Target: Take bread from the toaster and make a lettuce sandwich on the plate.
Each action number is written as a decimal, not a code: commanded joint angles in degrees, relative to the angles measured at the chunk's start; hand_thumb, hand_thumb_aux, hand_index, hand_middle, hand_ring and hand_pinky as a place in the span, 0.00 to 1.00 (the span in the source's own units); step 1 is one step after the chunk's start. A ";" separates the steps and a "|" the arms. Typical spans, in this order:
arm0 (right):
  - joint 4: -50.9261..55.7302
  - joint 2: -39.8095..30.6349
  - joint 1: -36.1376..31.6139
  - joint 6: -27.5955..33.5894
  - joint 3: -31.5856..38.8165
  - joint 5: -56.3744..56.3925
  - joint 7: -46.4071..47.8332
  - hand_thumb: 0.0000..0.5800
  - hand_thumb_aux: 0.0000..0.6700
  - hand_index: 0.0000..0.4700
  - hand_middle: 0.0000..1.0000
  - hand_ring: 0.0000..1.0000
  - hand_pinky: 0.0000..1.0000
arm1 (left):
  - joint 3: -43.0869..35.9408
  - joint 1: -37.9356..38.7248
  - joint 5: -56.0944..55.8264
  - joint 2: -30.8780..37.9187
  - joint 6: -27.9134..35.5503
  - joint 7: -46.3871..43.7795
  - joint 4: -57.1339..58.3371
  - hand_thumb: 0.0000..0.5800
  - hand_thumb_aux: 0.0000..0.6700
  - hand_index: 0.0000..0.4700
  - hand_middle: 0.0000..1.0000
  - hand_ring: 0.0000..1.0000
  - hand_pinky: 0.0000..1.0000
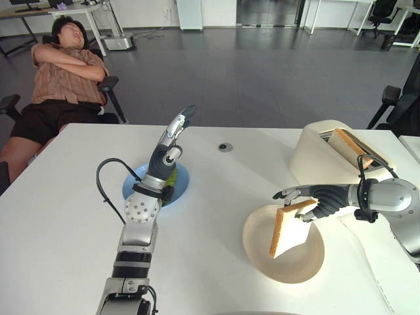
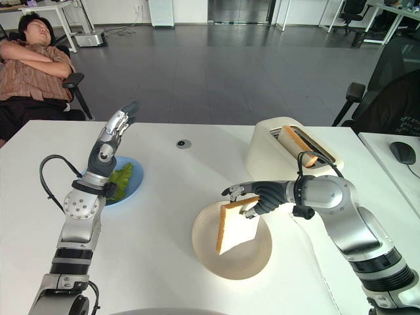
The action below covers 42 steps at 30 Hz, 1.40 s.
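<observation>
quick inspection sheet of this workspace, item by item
surface: white table, grommet near the far edge
job's things: toaster with one slice in its slot; second slice held over the plate; lettuce in the blue dish
clutter: mouse on the next desk
hands: left hand open, raised above the blue dish; right hand holding the second slice
cables: black cable looping off the left arm over the table
surroundings: grey floor, office chair at right
</observation>
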 commanded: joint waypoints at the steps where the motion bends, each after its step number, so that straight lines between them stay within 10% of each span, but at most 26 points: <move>1: -1.57 -1.46 0.37 1.12 1.43 -1.37 1.94 1.00 1.00 1.00 0.00 0.00 0.00 | 0.11 0.73 0.00 0.73 0.81 -0.42 -0.45 0.00 0.00 0.00 0.00 0.00 0.00; 14: 4.59 2.42 -0.53 -0.40 6.10 -5.22 0.69 1.00 0.96 0.96 0.00 0.00 0.00 | -0.04 0.93 -0.50 0.74 1.31 -1.25 -0.56 0.00 0.00 0.00 0.00 0.00 0.00; 15: 5.36 2.82 -0.74 -1.09 6.30 -5.44 0.54 0.78 0.53 0.53 0.00 0.00 0.00 | -0.09 0.96 -0.50 0.74 1.35 -1.33 -0.47 0.00 0.00 0.00 0.00 0.00 0.00; 16: 5.73 3.26 -0.89 -1.66 6.18 -5.29 0.33 0.00 0.00 0.00 0.00 0.00 0.00 | -0.11 0.75 -0.48 0.73 1.33 -1.38 -0.08 0.00 0.00 0.00 0.00 0.00 0.00; 29: 17.42 20.78 -12.81 -13.41 -8.08 1.51 -21.38 0.00 0.00 0.00 0.00 0.00 0.00 | 0.80 -1.37 9.89 5.55 0.68 3.18 7.32 0.00 0.00 0.00 0.00 0.00 0.00; 35: 17.31 22.49 -10.84 -17.37 -11.19 3.09 -24.62 0.00 0.00 0.00 0.00 0.00 0.00 | -4.54 -5.09 40.81 19.30 13.81 21.67 19.95 0.00 0.00 0.00 0.00 0.00 0.00; 42: 15.34 21.79 -8.74 -21.32 -8.44 1.57 -22.81 0.00 0.00 0.00 0.00 0.00 0.00 | -15.48 -5.37 61.60 24.63 28.97 23.19 18.95 0.00 0.00 0.00 0.00 0.00 0.00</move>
